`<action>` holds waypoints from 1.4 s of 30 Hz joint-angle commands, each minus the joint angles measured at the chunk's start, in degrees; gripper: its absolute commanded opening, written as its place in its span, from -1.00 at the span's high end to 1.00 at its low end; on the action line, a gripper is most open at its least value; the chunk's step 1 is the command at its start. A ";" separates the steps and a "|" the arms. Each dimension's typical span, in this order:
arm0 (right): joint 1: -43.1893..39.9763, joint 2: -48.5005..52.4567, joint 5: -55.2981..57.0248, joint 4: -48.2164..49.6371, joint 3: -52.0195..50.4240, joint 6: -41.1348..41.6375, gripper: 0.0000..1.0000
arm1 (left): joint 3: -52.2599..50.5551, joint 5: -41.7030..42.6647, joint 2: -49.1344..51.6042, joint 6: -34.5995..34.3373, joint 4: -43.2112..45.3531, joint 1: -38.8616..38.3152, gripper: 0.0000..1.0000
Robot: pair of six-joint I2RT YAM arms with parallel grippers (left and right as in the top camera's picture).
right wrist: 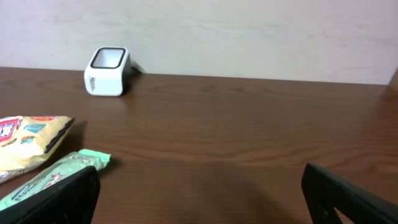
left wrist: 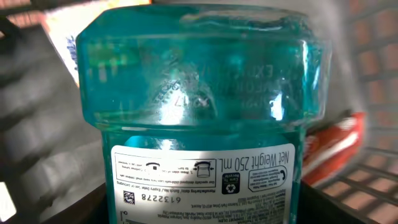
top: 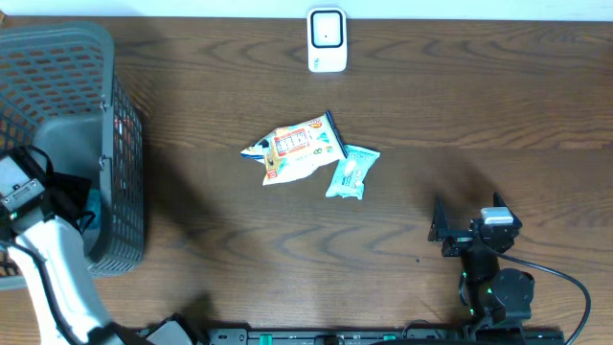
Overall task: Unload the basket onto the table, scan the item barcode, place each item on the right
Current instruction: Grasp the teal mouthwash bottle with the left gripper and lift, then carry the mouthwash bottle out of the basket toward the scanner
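L gripper (top: 80,205): down inside the basket (top: 57,57), mesh walls on all sides of it. Fingers are pinching the bottle.
Bottle (left wrist: 205,93): the task item. Clear teal plastic, liquid-filled, directly in front of the L wrist cam and filling most of its view. It is held between the L fingers.
Bottle label (left wrist: 202,174): white panel on the side facing the hand, w/ symbols, a net-weight line & a digit row. It reads upside-down from the hand's side.
Red pack (left wrist: 333,140): to the right of the bottle as the L hand sees it, and behind it. Partly hidden and blurred.
R gripper (right wrist: 202,196): jaws spread wide w/ nothing between them, well above the table (top: 479,115). It touches no item.
Scanner (top: 327,40): small white unit, well ahead of the R gripper & to its left, near the far table edge. It is well apart from the L gripper too.
Snack bag (top: 292,150): yellow-white, lying flat, ahead-left of the R gripper & nearer to it than the scanner.
Packet (top: 350,172): pale teal, flat, against the snack bag's side. It is the closest item to the R gripper, just ahead of its left finger (right wrist: 62,199).
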 commanded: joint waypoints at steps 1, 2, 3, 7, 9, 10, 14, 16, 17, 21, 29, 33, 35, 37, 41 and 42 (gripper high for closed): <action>0.22 0.02 0.46 -0.15 -0.04 0.17 -0.99 | 0.39 -0.26 -3.89 0.76 0.15 -0.20 0.03; 0.22 0.02 0.46 -0.15 -0.04 0.17 -0.98 | 0.39 -0.20 -4.63 0.76 0.13 -0.20 0.02; 0.22 0.02 0.46 -0.15 -0.04 0.17 -0.99 | 0.39 0.15 -5.35 0.79 0.15 -0.20 0.03; 0.22 0.02 0.46 -0.15 -0.04 0.17 -0.98 | 0.39 2.58 -7.98 0.76 0.31 -0.20 0.03; 0.22 0.02 0.46 -0.15 -0.04 0.17 -0.98 | 0.39 3.19 -9.03 0.74 0.52 -0.20 0.02; 0.22 0.02 0.46 -0.15 -0.04 0.17 -0.99 | 0.39 3.19 -9.64 0.74 0.63 -0.20 0.02; 0.22 0.02 0.44 -0.15 -0.04 0.17 -0.99 | 0.39 3.43 -11.82 0.76 1.11 -0.20 0.03; 0.22 0.02 0.46 -0.15 -0.04 0.17 -0.99 | 0.39 4.72 -12.83 0.74 1.92 -0.20 0.02; 0.22 0.02 0.46 -0.15 -0.04 0.17 -0.99 | 0.39 5.95 -13.46 0.74 2.64 -0.20 0.03; 0.22 0.02 0.44 -0.15 -0.04 0.17 -0.99 | 0.42 10.38 -15.63 0.72 6.08 -0.20 0.02; 0.22 0.02 0.46 -0.15 -0.04 0.17 -0.99 | 0.42 13.64 -19.78 0.50 8.61 -0.20 0.02; 0.22 0.02 0.46 -0.15 -0.04 0.17 -0.98 | 0.42 13.60 -21.53 0.55 10.58 -0.17 0.02; 0.22 0.02 0.46 -0.15 -0.04 0.17 -0.99 | 0.42 13.62 -22.25 0.55 11.91 -0.17 0.02; 0.22 0.02 0.46 -0.15 -0.04 0.17 -0.99 | 0.42 13.60 -22.86 0.55 12.70 -0.17 0.02; 0.22 0.02 0.46 -0.17 -0.04 0.17 -0.99 | 0.42 11.23 -23.71 0.59 13.03 -0.17 0.02; 0.22 0.02 0.44 -0.15 -0.04 0.17 -0.99 | 0.42 10.19 -23.80 0.92 13.09 -0.17 0.02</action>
